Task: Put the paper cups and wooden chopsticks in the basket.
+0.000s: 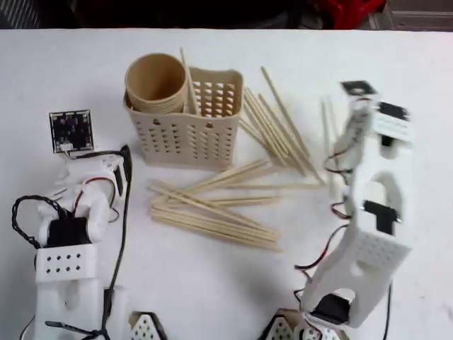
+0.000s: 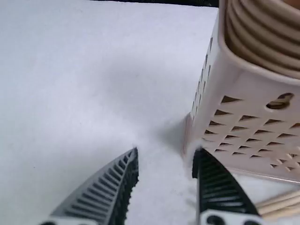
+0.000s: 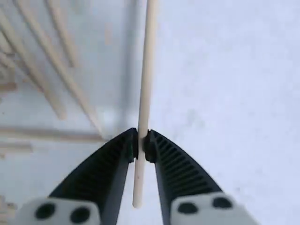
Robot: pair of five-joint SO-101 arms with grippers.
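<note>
The high camera looks down over the white surface point(image 1: 212, 283). The wrist cameras peer closely past the left hand point(image 2: 166, 151) and right hand point(image 3: 140, 136). High and left views share the beige perforated plastic basket point(image 2: 243, 117).

White table point(image 1: 212, 294), perforated basket point(image 1: 187, 138) standing on it, loose wooden chopsticks point(image 1: 212, 219) scattered beside
</note>
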